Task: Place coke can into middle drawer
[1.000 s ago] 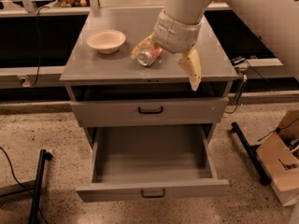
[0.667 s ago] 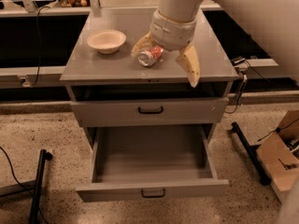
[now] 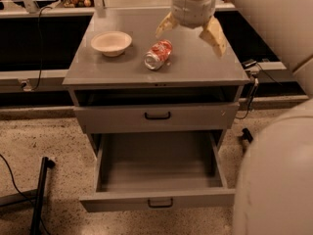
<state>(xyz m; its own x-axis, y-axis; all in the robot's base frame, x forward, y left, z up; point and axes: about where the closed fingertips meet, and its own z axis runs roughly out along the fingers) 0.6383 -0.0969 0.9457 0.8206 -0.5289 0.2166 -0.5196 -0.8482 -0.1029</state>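
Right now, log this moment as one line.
coke can: lying on cabinet top, unheld | gripper: open, above cabinet top, off the can | middle drawer: open, empty

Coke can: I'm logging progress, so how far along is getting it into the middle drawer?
Done: the wide grey metal middle drawer stands pulled open, empty. In hand: nothing; the end effector hangs open above the grey cabinet top. Left: the small red-and-white aluminium coke can lies on its side there, ungrasped, so grasping and placing remain.
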